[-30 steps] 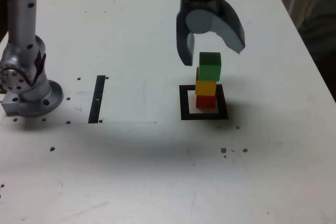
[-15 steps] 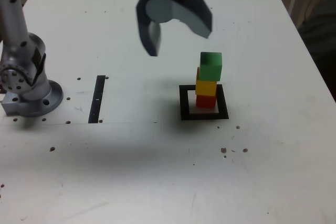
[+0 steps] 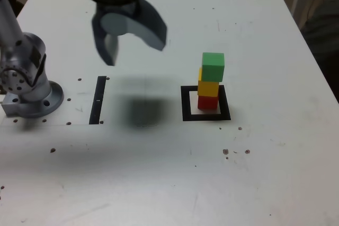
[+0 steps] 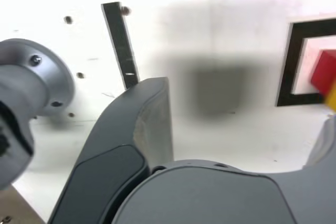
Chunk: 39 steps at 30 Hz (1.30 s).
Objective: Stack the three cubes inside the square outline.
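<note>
The three cubes stand as a tower inside the square outline (image 3: 185, 104): the red cube (image 3: 207, 102) at the bottom, the yellow cube (image 3: 207, 87) on it, the green cube (image 3: 213, 66) on top, shifted slightly toward the exterior view's right. My gripper (image 3: 132, 43) hangs open and empty above the table, well off to the exterior view's left of the tower. In the wrist view, one dark finger (image 4: 142, 129) fills the foreground. The square outline (image 4: 287, 72), the red cube (image 4: 324, 69) and a sliver of the yellow cube (image 4: 332, 98) sit at the frame's edge.
The arm's metal base (image 3: 26, 88) stands at the exterior view's left. A thin black strip (image 3: 98, 100) lies on the white table beside it, below the gripper. Small dark specks dot the tabletop. The table's edge runs along the exterior view's right.
The gripper has moved away from above the tower toward the exterior view's left, open and empty. The green cube stays on top of the stack.
</note>
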Each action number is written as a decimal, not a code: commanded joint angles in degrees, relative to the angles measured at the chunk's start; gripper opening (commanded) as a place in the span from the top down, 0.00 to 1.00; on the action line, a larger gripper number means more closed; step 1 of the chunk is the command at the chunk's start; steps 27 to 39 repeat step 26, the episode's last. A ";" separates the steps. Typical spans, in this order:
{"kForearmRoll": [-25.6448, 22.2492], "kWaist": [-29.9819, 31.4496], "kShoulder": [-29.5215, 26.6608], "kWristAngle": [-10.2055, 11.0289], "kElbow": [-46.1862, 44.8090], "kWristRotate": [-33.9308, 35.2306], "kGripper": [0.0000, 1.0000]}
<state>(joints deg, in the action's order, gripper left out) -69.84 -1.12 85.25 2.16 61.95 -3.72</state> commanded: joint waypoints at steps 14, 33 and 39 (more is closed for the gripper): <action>8.56 -0.46 -4.55 0.23 -16.26 2.04 0.00; 15.71 -0.46 -2.49 -1.04 -22.40 2.05 0.00; 15.71 -0.46 -2.49 -1.04 -22.40 2.05 0.00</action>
